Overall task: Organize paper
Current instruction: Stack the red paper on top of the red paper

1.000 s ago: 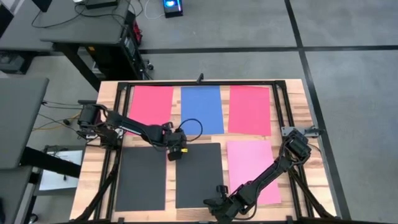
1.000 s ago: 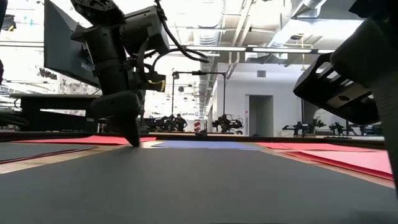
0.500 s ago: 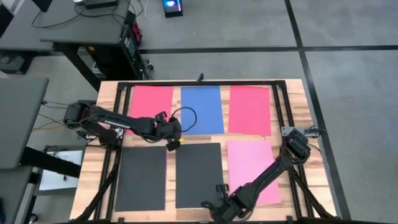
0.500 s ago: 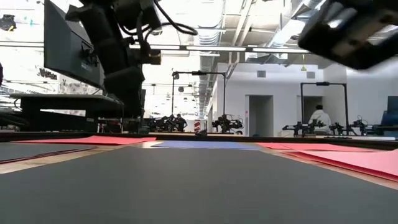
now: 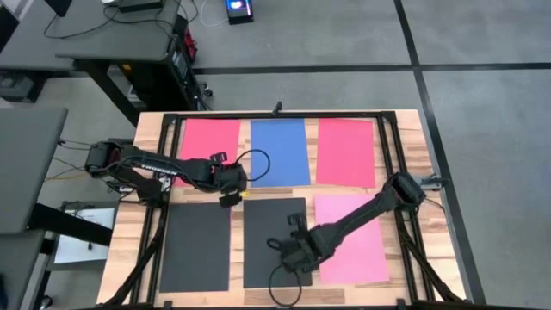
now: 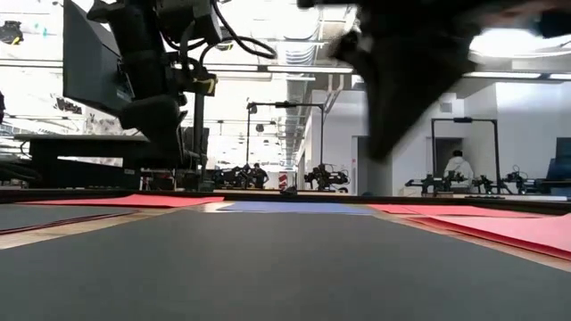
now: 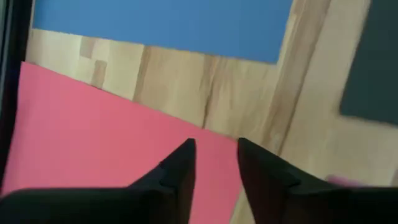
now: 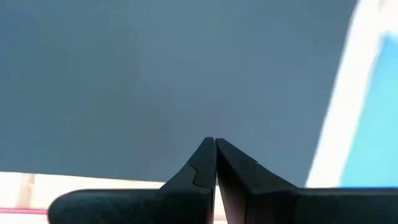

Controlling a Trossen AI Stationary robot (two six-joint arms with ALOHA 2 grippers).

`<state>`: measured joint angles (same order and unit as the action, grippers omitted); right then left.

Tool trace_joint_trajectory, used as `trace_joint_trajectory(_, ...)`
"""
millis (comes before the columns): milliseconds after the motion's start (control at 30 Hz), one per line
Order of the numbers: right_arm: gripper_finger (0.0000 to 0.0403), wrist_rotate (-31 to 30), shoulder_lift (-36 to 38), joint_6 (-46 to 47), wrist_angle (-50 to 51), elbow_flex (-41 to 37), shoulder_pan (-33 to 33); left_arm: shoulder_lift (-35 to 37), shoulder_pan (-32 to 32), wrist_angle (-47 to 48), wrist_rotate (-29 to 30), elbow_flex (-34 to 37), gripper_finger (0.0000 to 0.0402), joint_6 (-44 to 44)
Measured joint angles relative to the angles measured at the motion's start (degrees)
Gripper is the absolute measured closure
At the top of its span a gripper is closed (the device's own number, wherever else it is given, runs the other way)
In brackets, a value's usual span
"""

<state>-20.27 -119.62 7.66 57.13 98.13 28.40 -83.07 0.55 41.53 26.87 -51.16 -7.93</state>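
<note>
Paper sheets lie in two rows on the wooden table (image 5: 405, 129): red (image 5: 209, 139), blue (image 5: 280, 151) and red (image 5: 345, 151) across the upper middle, two dark grey (image 5: 195, 258) and pink (image 5: 357, 250) below. All are thin, flat, matte rectangles of equal size.

Left gripper (image 5: 231, 191), slightly spread and empty, hovers between the rows. Right gripper (image 5: 286, 250), pressed together, sits over the middle grey sheet (image 5: 263, 220).

Judgement: slide a sheet by light fingertip pressure; thin paper buckles easily.
</note>
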Motion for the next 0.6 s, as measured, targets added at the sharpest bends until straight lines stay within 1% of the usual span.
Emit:
trace_joint_trajectory(100, 0.0403, -0.4, 6.3, -6.2, -7.2, -5.2, -2.6, 0.0, -3.1, 1.7, 1.2, 0.0, 0.0239, 2.6)
trace_joint_trajectory(200, 0.0403, 0.6, 15.1, -9.9, -16.9, -14.6, -7.2, 0.0, -8.4, 0.6, 1.4, 0.0, 0.0215, 6.3)
trace_joint_trajectory(233, 0.0403, 1.0, 18.3, -10.4, -20.0, -18.4, -8.8, 0.1, -10.3, -0.6, 0.5, 0.1, 0.0210, 7.7)
trace_joint_trajectory(333, 0.0403, 2.0, 27.2, -9.5, -28.2, -29.2, -13.2, 1.1, -15.9, -6.1, -8.4, 2.1, 0.0206, 11.4)
trace_joint_trajectory(400, 0.0403, 2.3, 32.4, -8.3, -31.2, -34.6, -15.2, 2.1, -18.1, -8.8, -14.5, 4.2, 0.0207, 12.3)
trace_joint_trajectory(467, 0.0403, 2.3, 36.9, -8.3, -32.7, -38.5, -16.7, 3.3, -18.4, -8.8, -16.1, 6.2, 0.0208, 12.9)
trace_joint_trajectory(600, 0.0403, 2.3, 42.7, -10.2, -35.3, -42.5, -18.8, 5.2, -15.3, -7.7, -15.4, 9.3, 0.0209, 14.0)
